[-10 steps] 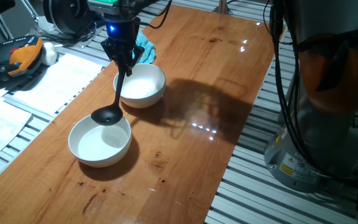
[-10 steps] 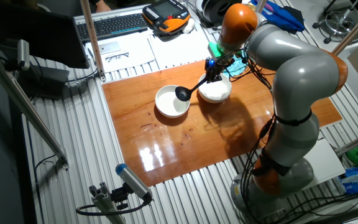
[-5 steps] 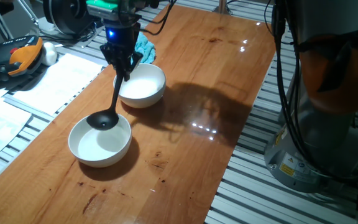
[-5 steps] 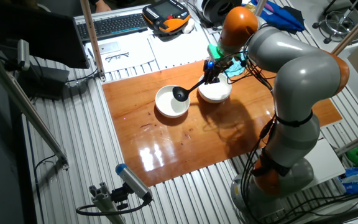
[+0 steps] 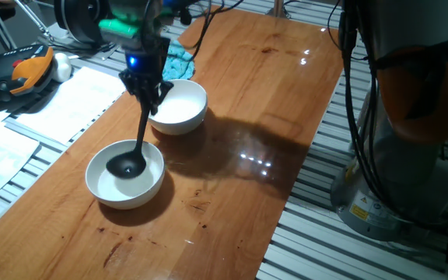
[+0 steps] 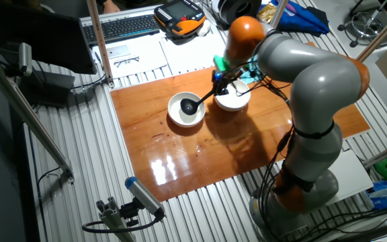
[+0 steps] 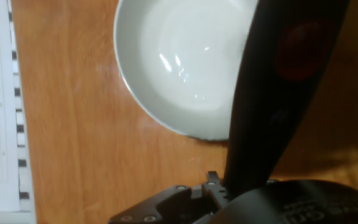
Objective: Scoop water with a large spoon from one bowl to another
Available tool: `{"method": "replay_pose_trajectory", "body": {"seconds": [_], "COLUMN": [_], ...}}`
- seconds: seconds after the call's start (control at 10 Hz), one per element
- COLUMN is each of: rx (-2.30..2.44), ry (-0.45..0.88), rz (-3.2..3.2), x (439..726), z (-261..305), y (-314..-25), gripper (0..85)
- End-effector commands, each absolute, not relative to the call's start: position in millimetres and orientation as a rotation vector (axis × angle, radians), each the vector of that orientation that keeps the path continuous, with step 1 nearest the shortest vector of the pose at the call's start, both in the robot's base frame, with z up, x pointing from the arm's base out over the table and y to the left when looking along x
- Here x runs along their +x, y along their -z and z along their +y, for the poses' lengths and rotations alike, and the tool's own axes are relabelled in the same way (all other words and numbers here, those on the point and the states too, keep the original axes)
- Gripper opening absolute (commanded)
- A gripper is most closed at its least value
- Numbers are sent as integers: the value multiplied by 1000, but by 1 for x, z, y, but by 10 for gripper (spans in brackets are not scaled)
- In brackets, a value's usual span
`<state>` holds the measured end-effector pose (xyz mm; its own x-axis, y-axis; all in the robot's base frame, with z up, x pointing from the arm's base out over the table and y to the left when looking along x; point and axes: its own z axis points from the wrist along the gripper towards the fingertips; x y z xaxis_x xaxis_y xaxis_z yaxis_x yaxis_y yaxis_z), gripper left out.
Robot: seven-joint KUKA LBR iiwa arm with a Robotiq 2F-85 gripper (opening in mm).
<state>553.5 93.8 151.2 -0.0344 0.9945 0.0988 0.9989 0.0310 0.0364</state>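
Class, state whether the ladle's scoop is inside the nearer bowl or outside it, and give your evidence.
Inside. The large spoon has its round scoop low within the rim of the bowl, and the other fixed view agrees.

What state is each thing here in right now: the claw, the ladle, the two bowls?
gripper: shut on the ladle's handle.
ladle: tilted, scoop down inside the near bowl.
near bowl: upright, holds the scoop.
far bowl: upright, nothing in it but faint glints, maybe water.

2 bowls left, bare table right
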Motion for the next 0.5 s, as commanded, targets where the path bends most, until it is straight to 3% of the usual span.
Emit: {"method": "replay_pose_trajectory", "body": {"seconds": [0.0, 0.4], "rx": [-2145, -2106], "ry": [136, 85], "rz": [-2237, -2306], "x": [553, 558], "z": [97, 102], "y": [-149, -137], "gripper": [0, 0]}}
